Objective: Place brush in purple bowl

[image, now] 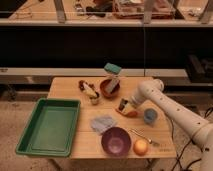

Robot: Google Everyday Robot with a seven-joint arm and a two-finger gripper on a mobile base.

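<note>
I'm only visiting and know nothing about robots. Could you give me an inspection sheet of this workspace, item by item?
Surface: wooden table, level, with things spread across it.
Job's things: purple bowl upright near the front edge, nothing seen inside; brush seemingly the dark-and-pale item left of the reddish bowl, not in the purple bowl.
Clutter: green tray, grey cloth, orange stick, blue-grey cup, spoon, orange fruit.
Grippers: gripper low over mid-table, at the orange stick's end.
Cables: dark cable beside the table's right edge.
Surroundings: dark shelving behind the table.
</note>
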